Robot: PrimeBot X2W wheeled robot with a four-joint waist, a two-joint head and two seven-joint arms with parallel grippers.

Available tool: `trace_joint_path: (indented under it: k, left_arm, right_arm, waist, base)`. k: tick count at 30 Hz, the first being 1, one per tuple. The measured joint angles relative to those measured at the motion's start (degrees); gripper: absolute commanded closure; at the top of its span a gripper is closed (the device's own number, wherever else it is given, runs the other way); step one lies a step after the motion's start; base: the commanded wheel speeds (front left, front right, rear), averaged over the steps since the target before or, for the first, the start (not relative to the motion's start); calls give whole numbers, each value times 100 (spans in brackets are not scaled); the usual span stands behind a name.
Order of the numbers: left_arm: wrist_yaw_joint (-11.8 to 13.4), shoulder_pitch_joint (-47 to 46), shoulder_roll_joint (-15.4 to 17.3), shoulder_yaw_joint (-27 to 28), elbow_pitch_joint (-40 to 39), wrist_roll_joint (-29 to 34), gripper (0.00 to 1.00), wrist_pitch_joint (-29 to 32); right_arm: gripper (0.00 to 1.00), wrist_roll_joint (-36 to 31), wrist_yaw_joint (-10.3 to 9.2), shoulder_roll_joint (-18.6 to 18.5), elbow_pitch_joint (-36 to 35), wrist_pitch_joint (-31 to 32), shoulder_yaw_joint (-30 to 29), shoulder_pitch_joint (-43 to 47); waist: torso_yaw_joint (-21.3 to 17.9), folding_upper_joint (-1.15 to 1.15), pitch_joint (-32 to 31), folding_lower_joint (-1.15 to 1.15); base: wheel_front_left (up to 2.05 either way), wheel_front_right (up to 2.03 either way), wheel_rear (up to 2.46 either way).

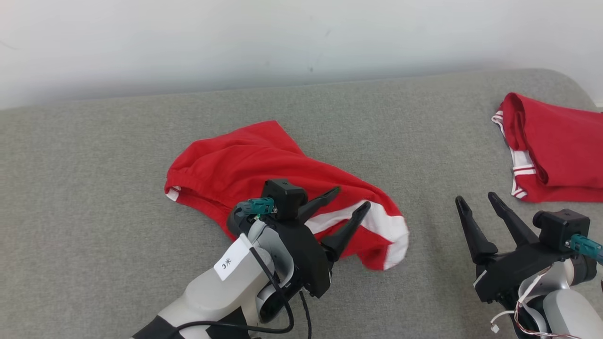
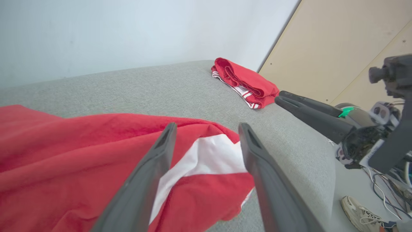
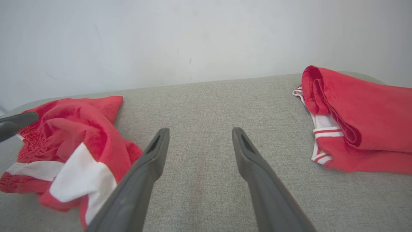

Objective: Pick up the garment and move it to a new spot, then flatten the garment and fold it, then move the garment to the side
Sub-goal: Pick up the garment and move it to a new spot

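In the head view the red shorts (image 1: 264,169) lie crumpled in the middle of the grey upholstered surface (image 1: 94,188), with a white band turned up at the near right corner. The left hand (image 1: 351,197) hovers over that corner, fingers spread and nothing between them. The right hand (image 1: 476,197) is just as open over bare fabric, well apart from the shorts. A second red garment (image 1: 560,150) sits folded at the far right (best left alone).

The left wrist view looks out low over the white band (image 2: 209,154), which bunches over a fold. Flattening looks like the step in hand. I would pinch the hem edge rather than the middle of the cloth.

The right wrist view has the shorts (image 3: 70,135) off to its left. The right hand probably needs to cross over and take the opposite corner, so both can draw the cloth taut and lay it down without dragging it into new creases.
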Motion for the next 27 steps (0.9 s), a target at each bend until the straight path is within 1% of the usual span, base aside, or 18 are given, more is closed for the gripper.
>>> trace_joint_path:
  k: [3,6,11,15,22,27]
  left_arm:
    - [3,1,-8,-15,-41,-14,0,-113]
    - [105,4,-5,-27,-41,0,0,-165]
    - [344,58,-9,-59,19,105,0,-214]
    - [444,204,4,-33,220,145,0,-220]
    - [591,547,413,250,320,191,0,-238]
    - [636,766,576,371,309,192,0,-238]
  right_arm:
    - [0,-1,0,1,10,0,-22,56]
    - [0,-1,0,8,9,2,-13,109]
    - [0,-1,0,35,-9,12,1,163]
    - [0,-10,0,42,-52,49,-25,203]
    - [0,43,0,48,-155,80,-81,304]
    - [0,43,0,53,-188,105,-96,370]
  waist:
    - [58,0,-53,0]
    - [128,0,-106,0]
    - [244,0,-202,-1]
    - [321,0,-245,0]
    - [373,0,-297,0]
    - [372,0,-321,0]
  base:
    - [0,0,0]
    - [0,0,0]
    - [0,0,0]
    - [0,0,0]
    - [0,0,0]
    - [0,0,0]
